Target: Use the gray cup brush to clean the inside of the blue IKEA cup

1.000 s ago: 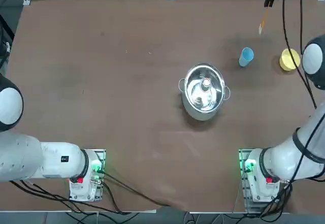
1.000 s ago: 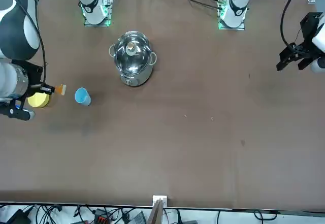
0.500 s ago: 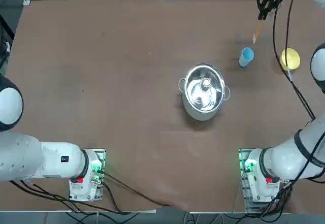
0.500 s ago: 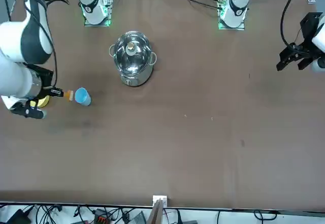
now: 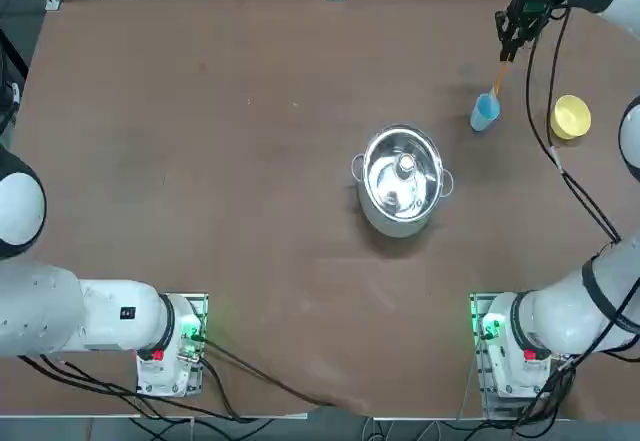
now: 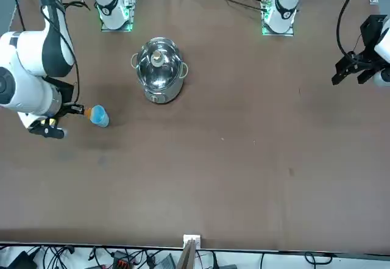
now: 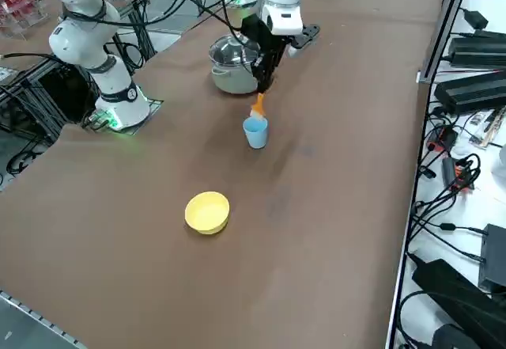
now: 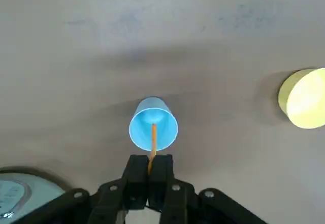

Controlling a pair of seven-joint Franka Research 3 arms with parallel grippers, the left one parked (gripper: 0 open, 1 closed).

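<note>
Across the brown worktop [image 5: 250, 291], the lidded steel pot [image 5: 400, 186] sits nearer the bases than the cups. Toward the far right corner, the black right gripper [image 8: 153, 159] clenches the slim orange-tan brush, beyond the light-blue plastic cup [image 5: 484, 114], left of the round yellow cup [image 5: 571, 118]. That brush [image 7: 258, 105] slants down to the blue mouth, depth unclear; I'd keep scrubbing strokes along its axis, with room potward.

Orange brush [image 8: 153, 145] clamped in the right pincer [image 8: 152, 159], over the blue cup's [image 8: 153, 125] mouth, yellow cup [image 8: 306, 99] well apart.
</note>
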